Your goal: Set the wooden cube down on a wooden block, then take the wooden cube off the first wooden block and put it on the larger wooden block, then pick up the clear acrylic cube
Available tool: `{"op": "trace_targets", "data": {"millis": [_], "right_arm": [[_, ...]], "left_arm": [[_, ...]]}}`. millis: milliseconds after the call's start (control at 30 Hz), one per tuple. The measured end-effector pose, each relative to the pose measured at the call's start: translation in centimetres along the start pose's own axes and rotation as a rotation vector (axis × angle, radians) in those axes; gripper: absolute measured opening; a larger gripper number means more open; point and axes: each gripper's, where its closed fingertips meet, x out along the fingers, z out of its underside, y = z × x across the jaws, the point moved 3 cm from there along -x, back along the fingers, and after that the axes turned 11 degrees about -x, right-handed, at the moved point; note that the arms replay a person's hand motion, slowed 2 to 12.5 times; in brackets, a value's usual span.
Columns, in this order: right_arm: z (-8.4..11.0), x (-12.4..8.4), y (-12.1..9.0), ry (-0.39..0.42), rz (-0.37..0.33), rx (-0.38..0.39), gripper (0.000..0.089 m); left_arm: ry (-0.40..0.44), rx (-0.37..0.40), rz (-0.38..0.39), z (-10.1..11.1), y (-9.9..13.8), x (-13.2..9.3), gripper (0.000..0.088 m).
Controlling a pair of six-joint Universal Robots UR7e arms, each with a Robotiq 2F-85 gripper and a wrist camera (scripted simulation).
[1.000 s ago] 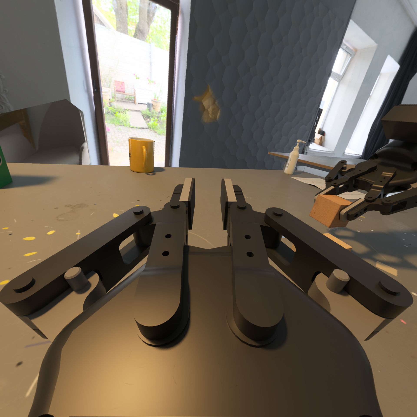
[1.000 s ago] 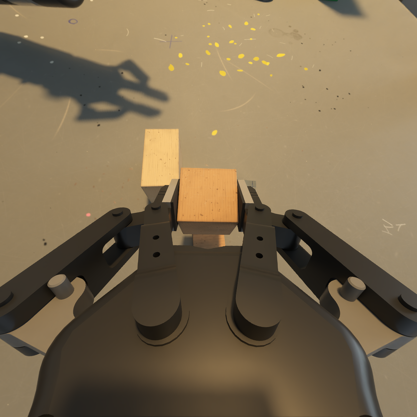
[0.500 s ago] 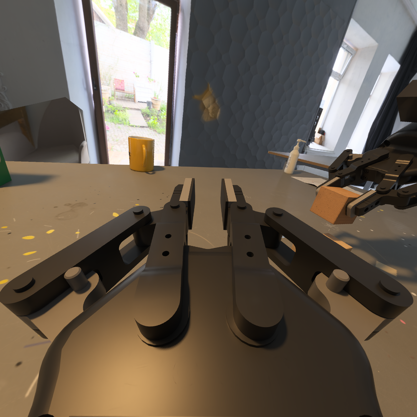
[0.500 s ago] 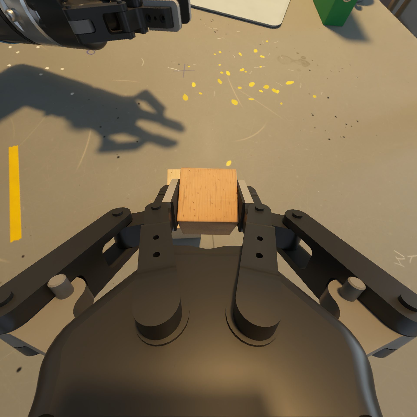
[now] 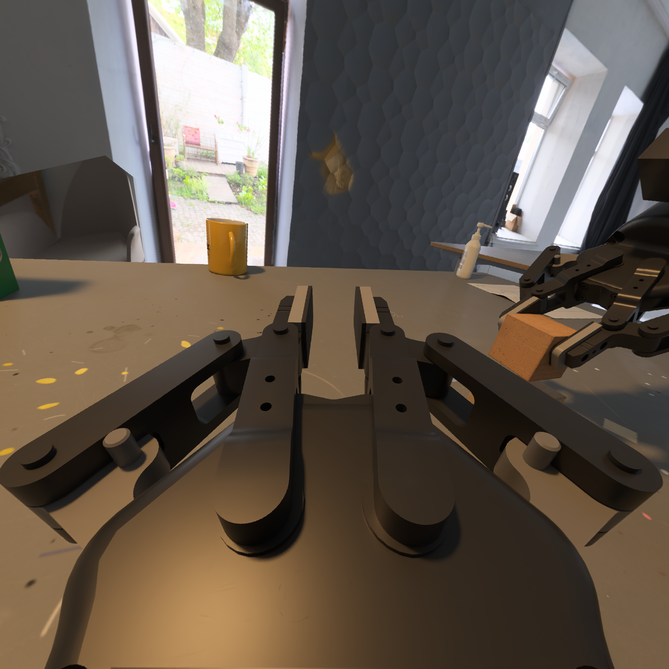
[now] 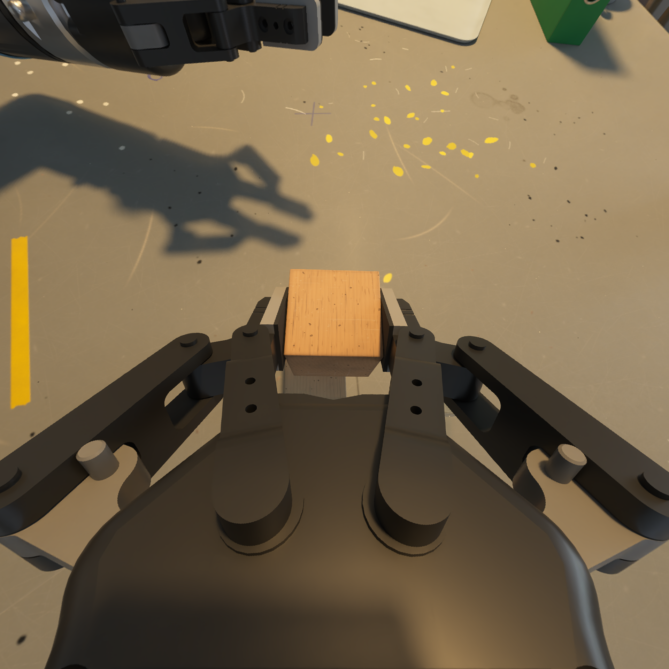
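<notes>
We are carrying the wooden cube (image 6: 333,313) pinched in our right gripper (image 6: 332,325), left gripper (image 5: 333,318) idling slightly spread at 11 o'clock; keep it level.

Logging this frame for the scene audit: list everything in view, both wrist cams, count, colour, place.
wooden cube: 1, orange-brown, clamped in the right hand, off the table
wooden block: 1 seen, pale, under the held cube, mostly hidden
mug: 1, yellow, far table edge by the glass door
green box: 1, green, far table corner
pump bottle: 1, white, at the far table edge, in front of a side counter
board: 1, cream, flat at the far table edge
tape strip: 1, yellow, on the table left of the right hand
table: 1, grey-tan, speckled with yellow paint
left hand: 1, black, fingers apart, empty
right hand: 1, black, shut on the cube
</notes>
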Motion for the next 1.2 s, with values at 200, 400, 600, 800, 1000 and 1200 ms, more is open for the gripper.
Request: {"op": "trace_targets", "data": {"millis": [200,400,600,800,1000,1200], "right_arm": [[0.31,0.32,-0.02,-0.004,0.001,0.009,0.0406],[0.68,0.62,-0.13,-0.009,-0.007,0.014,0.0406],[0.77,0.85,-0.38,-0.002,-0.017,0.007,0.0406],[0.78,0.87,-0.41,0.009,-0.022,0.007,0.0407],[0.75,0.93,-0.43,0.021,-0.019,0.009,0.0407],[0.7,0.99,-0.48,0.027,-0.016,0.007,0.0407]], "left_arm": [[0.0,0.0,0.0,0.0,0.0,0.0,0.0209],[-0.001,-0.002,0.0,0.01,-0.01,0.01,0.021],[-0.004,-0.004,-0.001,0.04,-0.04,0.04,0.021],[-0.007,-0.007,-0.002,0.05,-0.08,0.08,0.021],[-0.008,-0.007,-0.003,0.07,-0.09,0.09,0.021],[-0.008,-0.008,-0.003,0.07,-0.09,0.09,0.021]]}}
